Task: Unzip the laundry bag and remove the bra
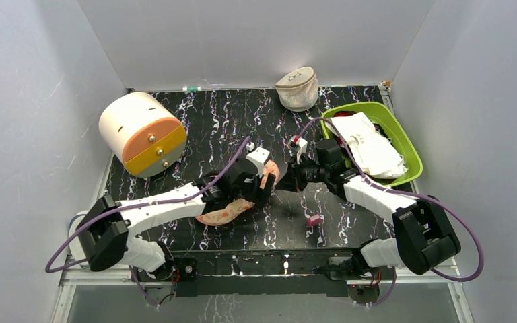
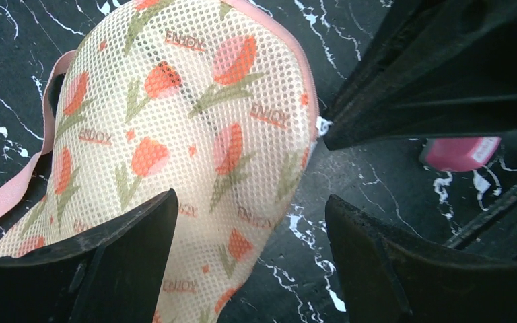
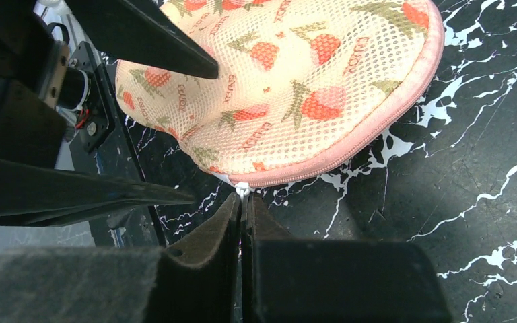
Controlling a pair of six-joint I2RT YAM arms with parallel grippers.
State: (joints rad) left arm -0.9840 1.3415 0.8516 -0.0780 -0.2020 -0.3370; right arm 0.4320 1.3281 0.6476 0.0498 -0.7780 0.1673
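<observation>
The laundry bag, peach mesh with a red-green flower print and pink trim, lies mid-table between both arms. Its zip looks closed along the pink edge in the right wrist view. My left gripper is open over the bag's right end. In the left wrist view one finger sits over the bag and the other over bare table. My right gripper is shut on the white zip pull at the bag's edge, jaws pressed together. The bra is hidden.
A white and orange drum-shaped box stands at the back left. A beige domed mesh pouch sits at the back. A green bin at the right holds white fabric. A small pink object lies near the front.
</observation>
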